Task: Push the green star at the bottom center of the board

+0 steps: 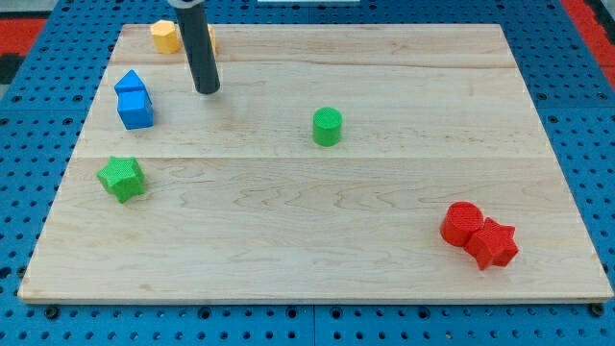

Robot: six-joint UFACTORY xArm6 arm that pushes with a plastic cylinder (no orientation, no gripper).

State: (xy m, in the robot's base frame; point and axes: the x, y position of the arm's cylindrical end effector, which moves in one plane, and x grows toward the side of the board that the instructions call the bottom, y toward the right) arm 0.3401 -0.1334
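Note:
The green star (121, 178) lies near the board's left edge, about halfway down. My tip (208, 90) is at the view's upper left, above and to the right of the star and well apart from it. The rod rises from the tip to the view's top edge. The tip stands just right of two blue blocks (134, 100) and touches no block.
A green cylinder (327, 126) sits near the board's centre. Yellow blocks (167, 37) lie at the top left, partly behind the rod. A red cylinder (462, 223) and a red star (494, 244) touch each other at the lower right. The wooden board (317, 259) rests on a blue pegboard.

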